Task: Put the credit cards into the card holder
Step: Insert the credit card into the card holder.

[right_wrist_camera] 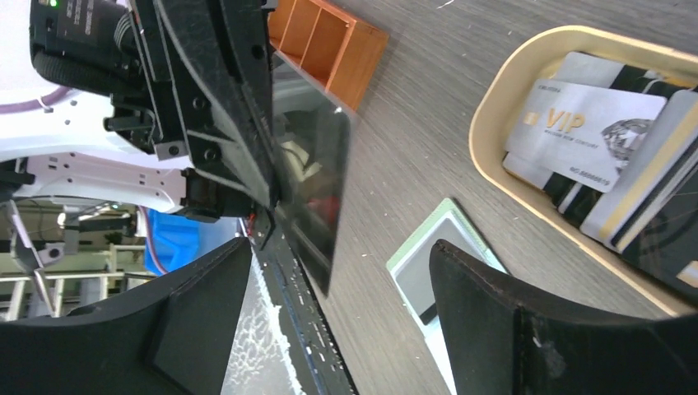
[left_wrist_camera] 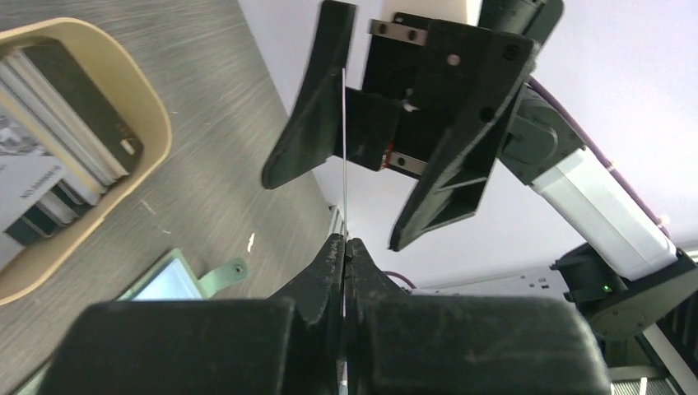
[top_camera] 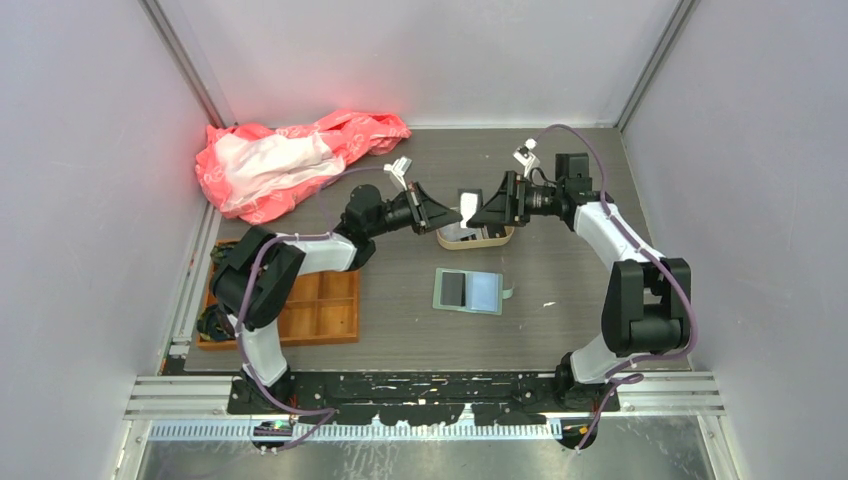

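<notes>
My left gripper (top_camera: 450, 213) is shut on one dark glossy credit card (right_wrist_camera: 313, 181) and holds it in the air above the beige tray (top_camera: 500, 240). In the left wrist view the card (left_wrist_camera: 342, 164) shows edge-on as a thin line leaving my shut left gripper (left_wrist_camera: 344, 243). My right gripper (top_camera: 480, 213) is open, one finger on each side of the card's free end (right_wrist_camera: 342, 247), one finger close against it. More credit cards (right_wrist_camera: 584, 123) lie in the tray. The green card holder (top_camera: 470, 290) lies open on the table below.
An orange compartment tray (top_camera: 310, 305) sits at the left near edge. A pink and white plastic bag (top_camera: 290, 155) lies at the back left. Grey walls enclose the table on three sides.
</notes>
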Tool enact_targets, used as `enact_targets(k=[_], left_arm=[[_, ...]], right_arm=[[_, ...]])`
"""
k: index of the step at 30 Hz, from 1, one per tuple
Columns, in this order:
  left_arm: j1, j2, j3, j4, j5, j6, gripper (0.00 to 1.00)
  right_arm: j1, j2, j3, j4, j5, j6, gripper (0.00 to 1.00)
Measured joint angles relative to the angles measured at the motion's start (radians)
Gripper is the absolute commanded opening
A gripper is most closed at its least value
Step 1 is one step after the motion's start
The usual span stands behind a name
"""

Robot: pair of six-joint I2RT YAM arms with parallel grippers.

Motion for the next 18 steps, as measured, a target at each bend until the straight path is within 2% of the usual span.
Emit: enact_targets(k=[2, 3, 5, 6, 8, 9, 11, 13, 15, 18], left_arm=[[-0.010, -0.010, -0.008, 0.021, -0.001, -0.004, 0.00], [-0.013, -0.013, -0.011, 0.030, -0.001, -0.009, 0.00], [-0.019, -0.014, -0.019, 0.052, -0.004, -0.021, 0.00], [-0.021, -0.014, -0.024, 0.063, -0.005, -0.026, 0.00], [-0.023, -0.014, -0.033, 0.074, -0.008, -0.032, 0.00], [-0.023, -0.014, -0.036, 0.076, -0.010, -0.037, 0.05], [-0.023, -0.014, -0.050, 0.079, -0.020, -0.043, 0.33], [-0.023, -0.016, -0.064, 0.089, -0.028, -0.051, 0.46], [-0.023, -0.019, -0.072, 0.108, -0.037, -0.062, 0.50], [-0.023, -0.022, -0.073, 0.151, -0.039, -0.080, 0.49]], right_arm=[[0.011, 0.000, -0.014, 0.032, -0.001, 0.042, 0.77], [0.013, 0.000, -0.016, 0.042, -0.002, 0.057, 0.68], [0.016, 0.000, -0.018, 0.068, -0.004, 0.083, 0.39], [0.016, 0.000, -0.018, 0.083, -0.006, 0.094, 0.29], [0.016, -0.002, -0.022, 0.109, -0.018, 0.122, 0.14], [0.016, -0.005, -0.027, 0.125, -0.030, 0.139, 0.09], [0.016, -0.019, -0.038, 0.151, -0.061, 0.174, 0.06], [0.017, -0.037, -0.042, 0.166, -0.076, 0.186, 0.05], [0.020, -0.052, -0.043, 0.179, -0.093, 0.195, 0.04], [0.025, -0.071, -0.052, 0.192, -0.120, 0.196, 0.04]])
